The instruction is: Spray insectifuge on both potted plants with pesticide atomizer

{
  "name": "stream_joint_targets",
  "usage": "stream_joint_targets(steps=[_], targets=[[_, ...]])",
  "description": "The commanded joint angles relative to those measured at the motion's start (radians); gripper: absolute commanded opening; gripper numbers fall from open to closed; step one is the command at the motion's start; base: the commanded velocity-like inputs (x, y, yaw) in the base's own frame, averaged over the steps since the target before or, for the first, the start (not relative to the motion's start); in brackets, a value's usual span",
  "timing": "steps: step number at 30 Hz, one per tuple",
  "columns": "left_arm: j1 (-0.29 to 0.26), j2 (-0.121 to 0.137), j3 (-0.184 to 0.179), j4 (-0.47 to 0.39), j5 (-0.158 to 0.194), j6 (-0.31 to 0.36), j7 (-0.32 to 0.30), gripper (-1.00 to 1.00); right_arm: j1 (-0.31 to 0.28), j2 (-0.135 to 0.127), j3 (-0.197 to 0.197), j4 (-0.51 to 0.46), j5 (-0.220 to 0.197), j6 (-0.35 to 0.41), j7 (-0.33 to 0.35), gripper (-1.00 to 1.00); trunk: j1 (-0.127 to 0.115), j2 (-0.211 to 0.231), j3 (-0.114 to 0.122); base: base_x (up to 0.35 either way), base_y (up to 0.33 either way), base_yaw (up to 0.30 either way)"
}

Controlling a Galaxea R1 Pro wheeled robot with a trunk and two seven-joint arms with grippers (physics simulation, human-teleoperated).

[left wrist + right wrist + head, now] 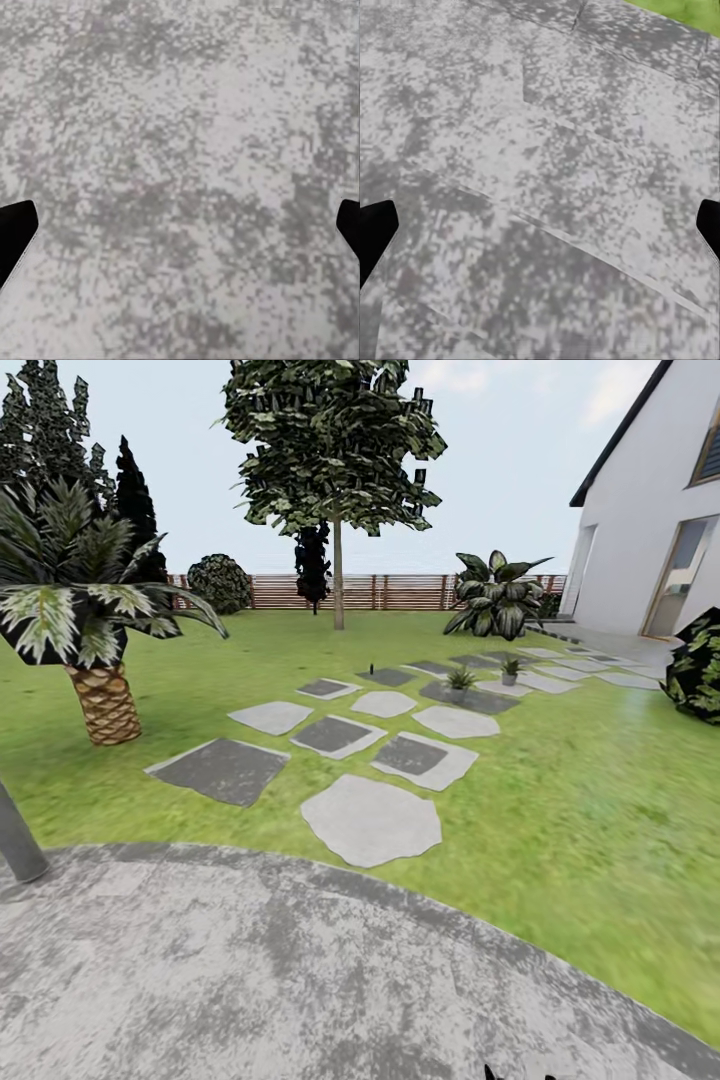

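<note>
Atomizer (371, 669): far, on stones w/ two plants (461, 680) (510, 670). Both grippers (180, 225) (540, 225) released, empty. Approach via stones (370, 820), stop short.

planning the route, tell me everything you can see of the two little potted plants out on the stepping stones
The potted plants are two small rosettes of pointed green leaves, each upright in a small grey pot. They stand apart, far off across the lawn: the nearer looks to rest on a dark stepping stone, the other among paler slabs. Finer detail is too small to tell.
</note>
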Motion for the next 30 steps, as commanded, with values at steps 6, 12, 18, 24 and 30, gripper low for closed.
stream_joint_targets(steps=[6,12,18,24,30], targets=[[-0.001,0.000,-0.001,0.001,0.007,-0.003,0.000,1.00,-0.001,0.000,-0.006,0.001,0.001,-0.004,0.002,1.00,0.000,0.000,-0.001,0.307,0.000,0.000],[-0.001,0.000,-0.001,0.001,0.007,-0.003,0.000,1.00,-0.001,0.000,-0.006,0.001,0.001,-0.004,0.002,1.00,0.000,0.000,-0.001,0.307,0.000,0.000],[-0.001,0.002,-0.001,0.001,0.007,-0.003,0.000,1.00,-0.001,0.000,-0.006,0.002,0.002,-0.004,0.002,1.00,0.000,0.000,-0.001,0.307,0.000,0.000],[-0.001,0.002,-0.001,0.001,0.007,-0.003,0.000,1.00,-0.001,0.000,-0.006,0.002,0.002,-0.004,0.002,1.00,0.000,0.000,-0.001,0.307,0.000,0.000],[-0.001,0.002,-0.001,0.001,0.007,-0.003,0.000,1.00,-0.001,0.000,-0.006,0.002,0.002,-0.004,0.002,1.00,0.000,0.000,-0.001,0.307,0.000,0.000]])
